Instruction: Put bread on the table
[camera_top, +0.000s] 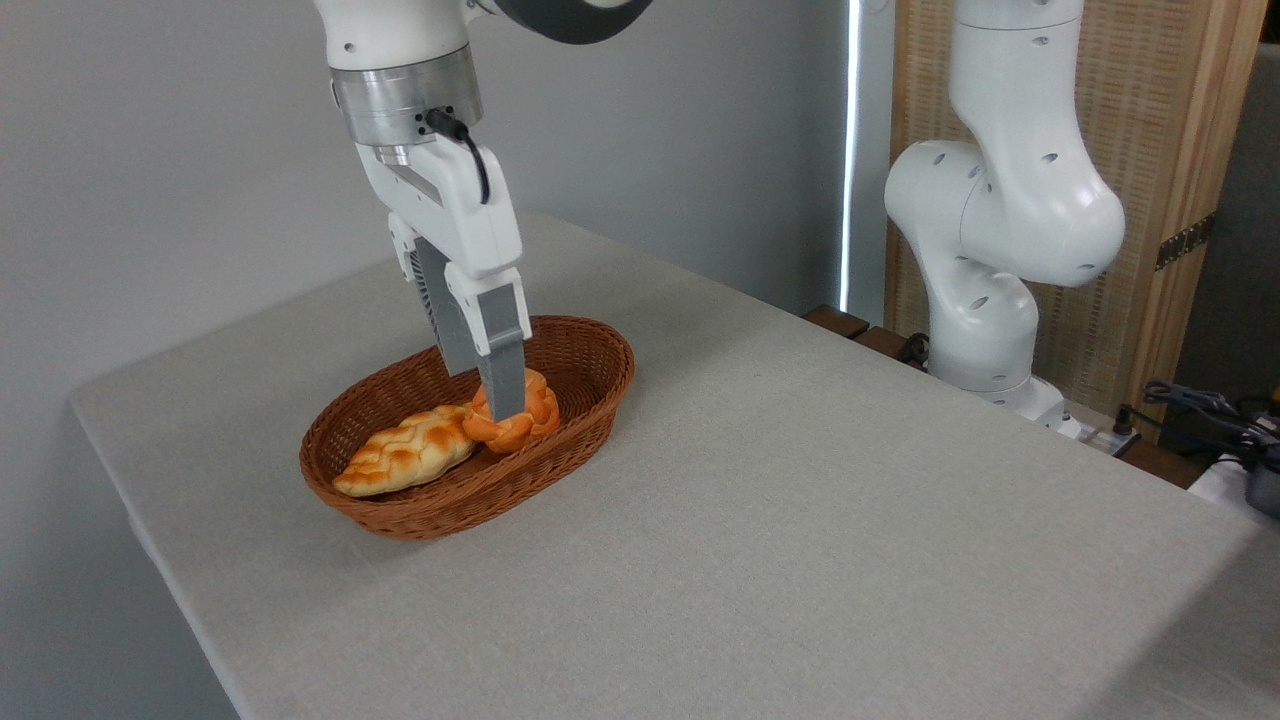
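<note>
Pincer (503, 400) reaching down into basket (590, 345), near finger (500, 365) lying across bread (520, 418); clamped or not, cannot tell. Bread sitting under fingertips, pale loaf (405, 462) touching at left. Lifting straight up advisable, clearing rim before swinging right over table (800, 520).

A robotics lab: a white arm (1000, 200) bolted beside a cloth-covered table (800, 500).

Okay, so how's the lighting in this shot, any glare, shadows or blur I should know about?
In the fixed camera view, light is soft and even; the table shows no hard shadows, only faint shading near the basket. A bright overexposed strip glares at the curtain gap. The gripper and bread look sharp; the lower right corner is dimmer.
</note>
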